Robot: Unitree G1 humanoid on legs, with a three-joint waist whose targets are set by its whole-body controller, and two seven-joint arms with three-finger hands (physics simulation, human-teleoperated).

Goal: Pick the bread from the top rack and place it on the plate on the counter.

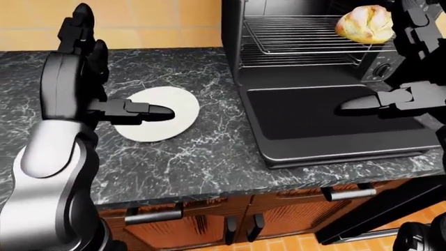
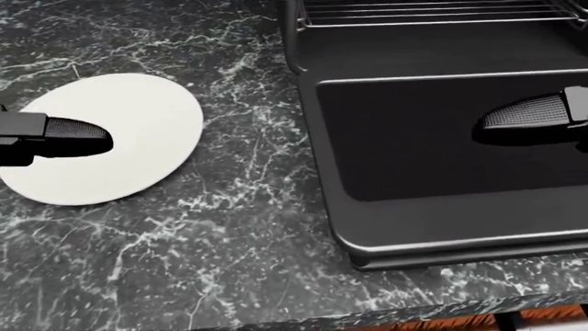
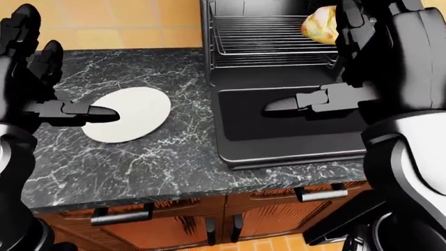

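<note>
A dark marbled counter (image 1: 181, 157) runs across the scene, with wooden cabinet fronts (image 1: 230, 219) and their dark handles below its near edge and a yellow tiled wall (image 1: 160, 21) behind it. On the right stands a black toaster oven (image 1: 307, 63), its door (image 1: 334, 120) folded down flat onto the counter toward the near side. Inside, wire racks (image 1: 299, 36) span the cavity, and a control knob (image 1: 382, 69) sits on the right panel. The bread (image 1: 364, 23), a golden crusty roll, rests on the top rack at the far right. The right hand (image 1: 408, 52) is raised just beside it, partly covering it in the right-eye view; its fingers are spread, one finger (image 1: 366, 102) pointing left over the open door. The white plate (image 1: 163, 117) lies on the counter left of the oven, bare. The left hand (image 1: 90, 78) hovers at its left edge, fingers spread, one (image 1: 143, 112) jutting over the plate.
</note>
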